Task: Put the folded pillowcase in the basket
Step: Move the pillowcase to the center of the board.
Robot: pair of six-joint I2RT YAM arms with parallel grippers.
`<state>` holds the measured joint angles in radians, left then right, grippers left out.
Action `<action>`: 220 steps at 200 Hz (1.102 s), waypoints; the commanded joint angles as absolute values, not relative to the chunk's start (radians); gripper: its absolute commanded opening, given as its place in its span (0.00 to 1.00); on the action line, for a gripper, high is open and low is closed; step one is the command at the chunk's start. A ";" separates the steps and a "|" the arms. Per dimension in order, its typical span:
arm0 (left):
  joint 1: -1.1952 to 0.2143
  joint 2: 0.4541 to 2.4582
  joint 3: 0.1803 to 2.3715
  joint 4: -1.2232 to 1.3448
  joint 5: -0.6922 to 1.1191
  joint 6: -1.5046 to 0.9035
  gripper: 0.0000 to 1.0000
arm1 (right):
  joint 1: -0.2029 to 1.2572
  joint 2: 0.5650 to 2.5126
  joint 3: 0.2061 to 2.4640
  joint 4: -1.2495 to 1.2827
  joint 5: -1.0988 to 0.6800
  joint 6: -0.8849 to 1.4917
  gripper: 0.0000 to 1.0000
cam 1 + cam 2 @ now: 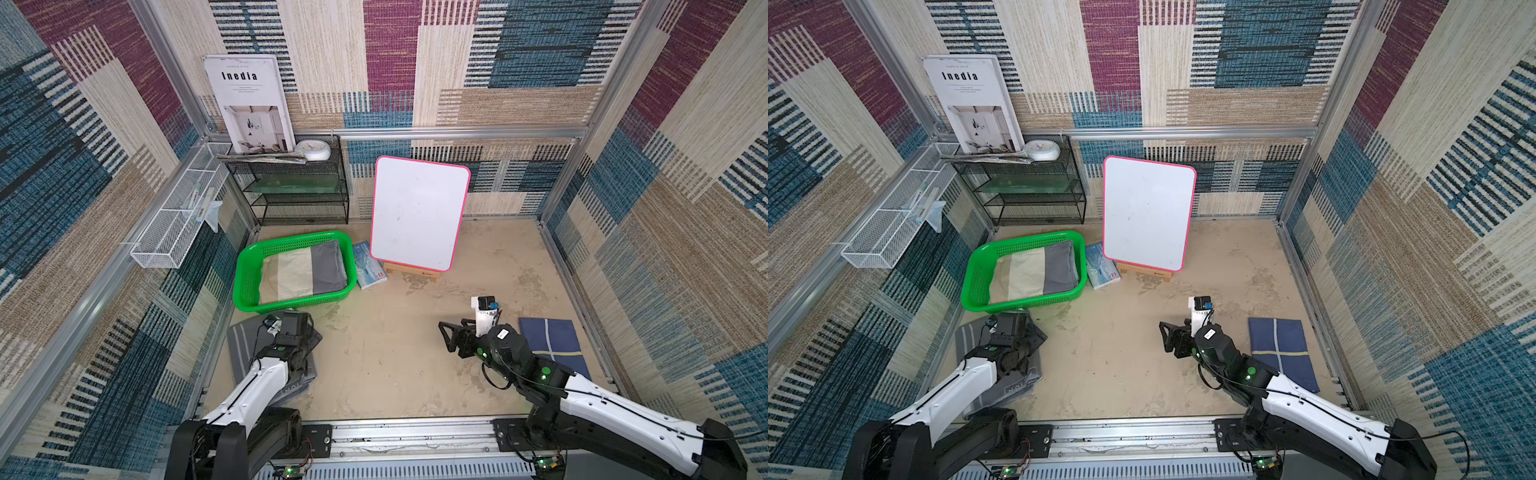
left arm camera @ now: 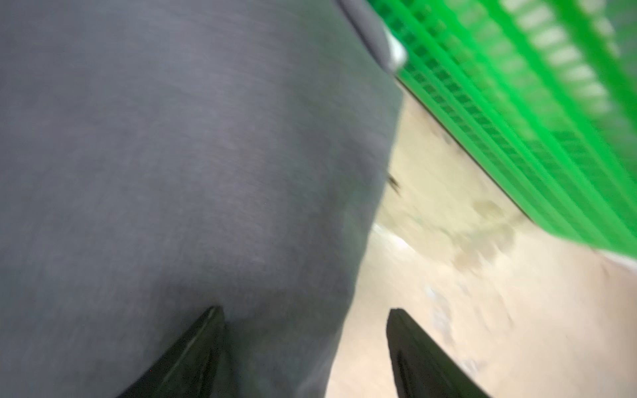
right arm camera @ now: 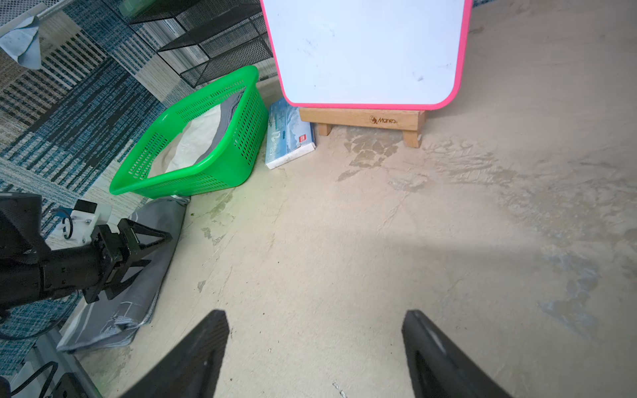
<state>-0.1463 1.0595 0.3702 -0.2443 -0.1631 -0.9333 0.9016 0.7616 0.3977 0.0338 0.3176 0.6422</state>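
Observation:
The green basket [image 1: 242, 270] [image 1: 971, 276] [image 3: 206, 181] [image 2: 510, 103] stands at the left rear of the floor. A folded beige-and-grey cloth [image 1: 303, 270] lies inside it. In front of it a grey folded pillowcase [image 1: 243, 345] [image 1: 966, 338] [image 3: 138, 303] [image 2: 172, 155] lies flat on the floor. My left gripper [image 1: 311, 337] [image 1: 1034, 337] [image 3: 158, 251] [image 2: 305, 310] is low over it and open, one finger above the cloth, the other past its edge. My right gripper [image 1: 444, 337] [image 1: 1165, 337] [image 3: 315, 312] is open over bare floor.
A navy folded cloth [image 1: 552, 347] lies at the front right. A pink-rimmed whiteboard [image 1: 419, 212] on a wooden stand and a blue book [image 1: 370, 266] sit beside the basket. Behind stand a black mesh shelf [image 1: 299, 187] and a white wire rack [image 1: 178, 220].

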 commanded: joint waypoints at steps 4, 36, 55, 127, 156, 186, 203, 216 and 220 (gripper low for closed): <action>-0.294 1.062 0.343 -0.325 -0.110 -1.090 0.79 | 0.903 0.790 0.424 0.014 0.340 0.648 0.84; -0.514 1.061 0.348 -0.327 -0.182 -1.191 0.79 | 0.903 0.814 0.439 0.005 0.350 0.659 0.84; -0.642 1.101 0.395 -0.329 -0.220 -1.211 0.79 | 0.903 0.827 0.442 0.009 0.351 0.665 0.84; -0.851 1.169 0.647 -0.555 -0.382 -1.156 0.80 | 0.903 0.941 0.516 -0.055 0.287 0.691 0.84; -0.851 1.067 0.596 -0.647 -0.410 -1.151 0.80 | 0.902 0.971 0.513 -0.042 0.233 0.681 0.84; -0.847 0.977 0.517 -0.738 -0.436 -1.193 0.80 | 0.904 0.999 0.496 -0.010 0.194 0.689 0.83; -0.849 0.964 0.477 -0.691 -0.388 -1.185 0.80 | 0.905 1.006 0.489 0.000 0.187 0.697 0.83; -0.850 0.979 0.452 -0.614 -0.330 -1.171 0.80 | 0.905 1.006 0.490 0.002 0.185 0.702 0.83; -0.850 0.987 0.448 -0.590 -0.316 -1.169 0.80 | 0.905 1.006 0.491 0.002 0.186 0.703 0.83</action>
